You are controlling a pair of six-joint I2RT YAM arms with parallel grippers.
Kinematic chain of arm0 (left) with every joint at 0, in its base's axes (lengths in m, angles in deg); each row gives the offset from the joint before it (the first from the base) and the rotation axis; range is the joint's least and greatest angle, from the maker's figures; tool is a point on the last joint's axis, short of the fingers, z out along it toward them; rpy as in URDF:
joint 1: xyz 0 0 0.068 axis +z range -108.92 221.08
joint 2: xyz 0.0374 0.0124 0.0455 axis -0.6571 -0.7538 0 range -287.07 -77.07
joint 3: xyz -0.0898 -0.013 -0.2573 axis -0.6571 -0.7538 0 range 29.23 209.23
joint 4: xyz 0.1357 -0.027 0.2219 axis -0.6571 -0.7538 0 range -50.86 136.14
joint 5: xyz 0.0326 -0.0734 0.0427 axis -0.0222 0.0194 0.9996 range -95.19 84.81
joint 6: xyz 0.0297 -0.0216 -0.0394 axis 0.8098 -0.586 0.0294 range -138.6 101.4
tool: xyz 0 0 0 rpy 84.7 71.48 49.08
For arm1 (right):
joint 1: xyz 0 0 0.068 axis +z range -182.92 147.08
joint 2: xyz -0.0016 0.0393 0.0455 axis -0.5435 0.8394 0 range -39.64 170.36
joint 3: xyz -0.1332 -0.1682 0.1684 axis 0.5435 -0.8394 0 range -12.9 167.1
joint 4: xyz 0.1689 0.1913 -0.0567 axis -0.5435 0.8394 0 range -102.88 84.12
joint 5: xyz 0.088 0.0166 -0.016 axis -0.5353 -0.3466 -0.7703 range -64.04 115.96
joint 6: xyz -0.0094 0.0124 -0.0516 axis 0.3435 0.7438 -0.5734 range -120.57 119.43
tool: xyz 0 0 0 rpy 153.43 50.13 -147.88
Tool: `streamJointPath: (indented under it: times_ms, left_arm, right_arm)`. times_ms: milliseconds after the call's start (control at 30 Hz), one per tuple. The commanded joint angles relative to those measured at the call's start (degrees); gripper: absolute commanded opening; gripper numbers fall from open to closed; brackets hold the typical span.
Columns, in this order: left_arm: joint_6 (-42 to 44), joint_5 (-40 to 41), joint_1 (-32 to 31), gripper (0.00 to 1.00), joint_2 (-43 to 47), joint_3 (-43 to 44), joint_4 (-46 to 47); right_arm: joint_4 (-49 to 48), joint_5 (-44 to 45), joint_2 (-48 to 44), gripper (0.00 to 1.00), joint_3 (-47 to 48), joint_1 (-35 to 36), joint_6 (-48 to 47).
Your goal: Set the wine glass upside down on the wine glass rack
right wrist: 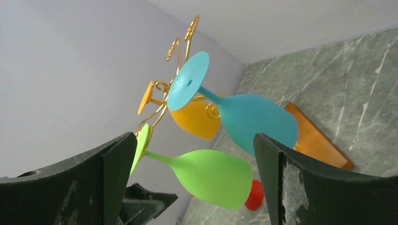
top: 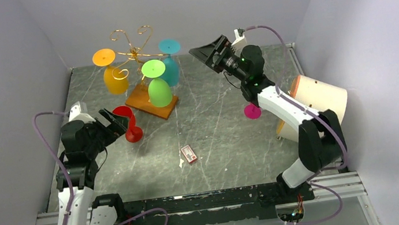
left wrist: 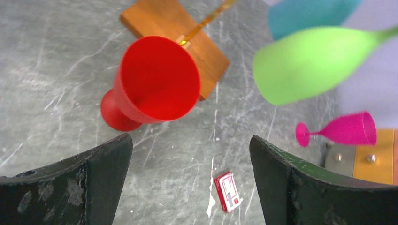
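The wine glass rack point(top: 132, 50) is gold wire on a brown wooden base point(top: 152, 101). Orange point(top: 114, 77), green point(top: 158, 89) and teal point(top: 170, 68) glasses hang upside down from it. A red wine glass point(top: 127, 122) stands on the table just left of the base. My left gripper point(top: 108, 121) is open and empty right beside it; in the left wrist view the red glass point(left wrist: 157, 79) sits just beyond the fingertips point(left wrist: 117, 150). My right gripper point(top: 210, 53) is open, empty and raised right of the rack, facing the hanging teal point(right wrist: 253, 119) and green point(right wrist: 209, 176) glasses.
A pink glass point(left wrist: 342, 131) stands upright by the right arm; only its foot point(top: 252, 111) shows from above. A small red box point(top: 189, 154) lies mid-table. A large white and tan cylinder point(top: 318, 100) lies at the right wall. Grey walls close in on three sides.
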Motion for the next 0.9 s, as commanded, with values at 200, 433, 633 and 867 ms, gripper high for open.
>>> streamJointPath:
  times_ms: [200, 433, 633, 867]
  left_arm:
    - [-17.81, 17.90, -0.35, 0.95, -5.79, 2.08, -5.63]
    - [-19.58, 16.66, -0.35, 0.80, -9.70, 1.49, -1.90]
    - [-19.42, 16.11, -0.34, 0.62, -12.85, 1.04, 1.08]
    - [-19.06, 14.88, -0.35, 0.45, -15.17, 0.81, 1.97]
  right_arm:
    - [15.79, -1.45, -14.84, 1.00, -2.84, -0.44, -20.58]
    - [18.14, 0.27, -23.47, 1.00, -6.89, -0.53, -26.70]
    - [19.34, -0.45, -25.95, 0.97, -8.24, -0.53, -26.93]
    - [19.16, -1.88, -26.71, 0.91, -8.83, -0.45, -26.26]
